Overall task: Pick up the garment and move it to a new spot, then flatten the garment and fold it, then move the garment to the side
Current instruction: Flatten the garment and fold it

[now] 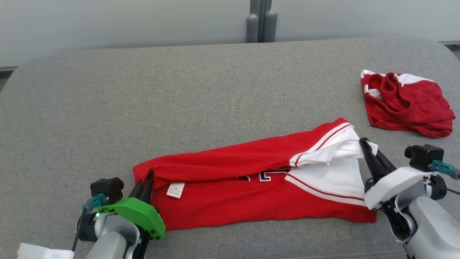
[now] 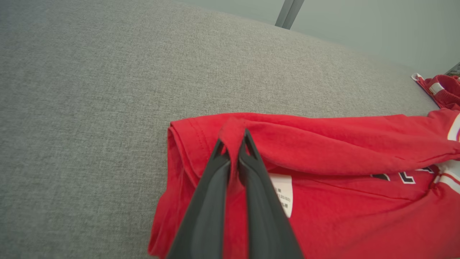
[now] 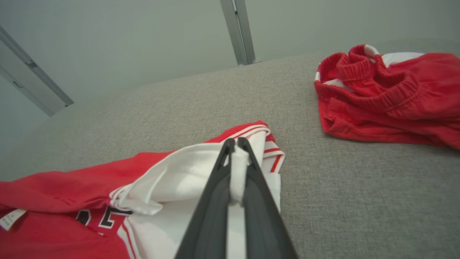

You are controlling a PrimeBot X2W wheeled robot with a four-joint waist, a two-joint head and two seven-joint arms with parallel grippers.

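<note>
Jersey lies half-folded on near table between both hands: left hand clamped on a red fold at its left end, right hand clamped on white fabric at its right end, shorts well apart.

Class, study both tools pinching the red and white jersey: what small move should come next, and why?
Probably draw both tools together toward the near edge. The left tool pinches a red fold and the right tool a white one, at opposite ends of the jersey, whose far edge lies only partway folded over.
</note>
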